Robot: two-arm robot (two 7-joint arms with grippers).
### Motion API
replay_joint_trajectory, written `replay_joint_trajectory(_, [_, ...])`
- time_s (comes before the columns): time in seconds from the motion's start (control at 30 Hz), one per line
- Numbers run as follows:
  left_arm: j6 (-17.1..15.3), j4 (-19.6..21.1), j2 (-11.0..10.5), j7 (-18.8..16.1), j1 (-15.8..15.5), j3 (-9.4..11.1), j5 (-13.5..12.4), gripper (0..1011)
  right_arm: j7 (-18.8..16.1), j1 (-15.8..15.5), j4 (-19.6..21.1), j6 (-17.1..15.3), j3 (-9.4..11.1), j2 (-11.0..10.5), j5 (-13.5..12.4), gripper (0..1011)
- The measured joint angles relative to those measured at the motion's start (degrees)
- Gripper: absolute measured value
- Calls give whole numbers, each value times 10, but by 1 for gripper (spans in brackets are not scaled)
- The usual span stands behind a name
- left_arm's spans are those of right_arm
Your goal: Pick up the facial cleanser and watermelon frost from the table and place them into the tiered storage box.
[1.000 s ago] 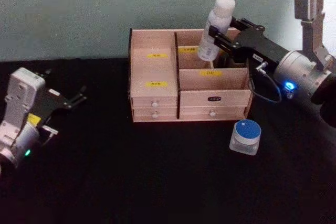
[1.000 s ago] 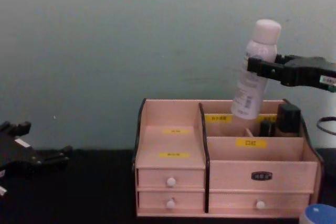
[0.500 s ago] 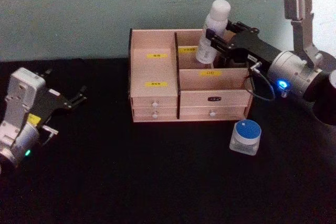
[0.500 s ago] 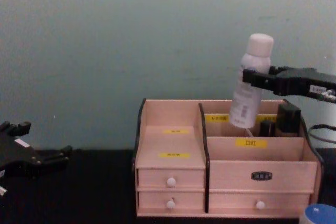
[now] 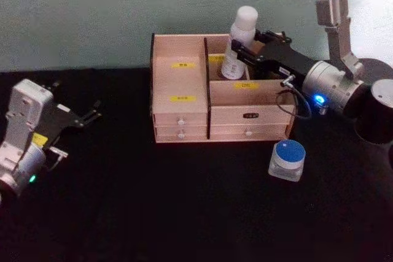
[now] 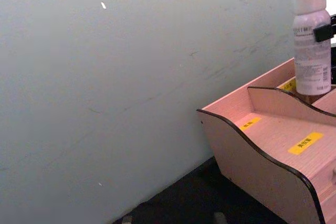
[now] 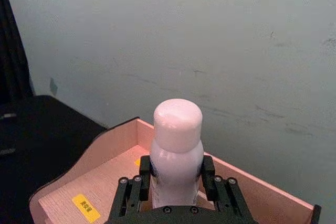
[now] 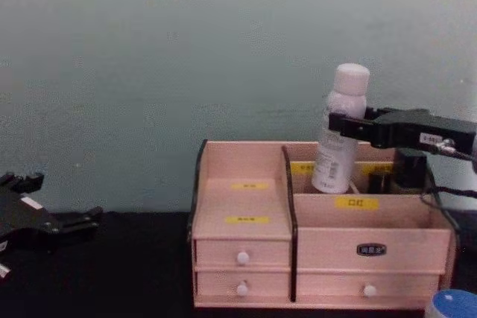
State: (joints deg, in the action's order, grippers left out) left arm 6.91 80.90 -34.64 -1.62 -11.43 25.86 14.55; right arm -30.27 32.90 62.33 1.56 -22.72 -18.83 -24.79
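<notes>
Gripping the white bottle [image 5: 238, 38], right pincer [image 5: 236, 52] lower than before, bottle base inside tiered storage box [image 5: 178, 78]; left pincer [image 5: 75, 101] splayed.

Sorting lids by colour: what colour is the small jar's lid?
The jar's lid is blue, clearest in the head view.

The tiered storage box [image 5: 181, 84] is sitting back-centre on the desk [image 5: 184, 207], close in front of the wall [image 5: 92, 10]. The bottle [image 5: 238, 44] is dipping into its rear right compartment (top sticking out above), w/ the right gripper [image 5: 241, 52] reaching in from the right & clasping it. Two small containers [image 8: 408, 169] are sitting just right of the bottle. The jar [image 5: 287, 160] is resting on the desk in front of the box's right corner, near but apart. The left gripper [image 5: 92, 115] is hanging far left.
</notes>
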Motion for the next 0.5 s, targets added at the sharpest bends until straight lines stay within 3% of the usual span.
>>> replay_joint_trajectory(0.5, [0, 0, 0, 0, 0, 0, 0, 1001, -6, 19, -37, 2, -11, 13, 20, 582])
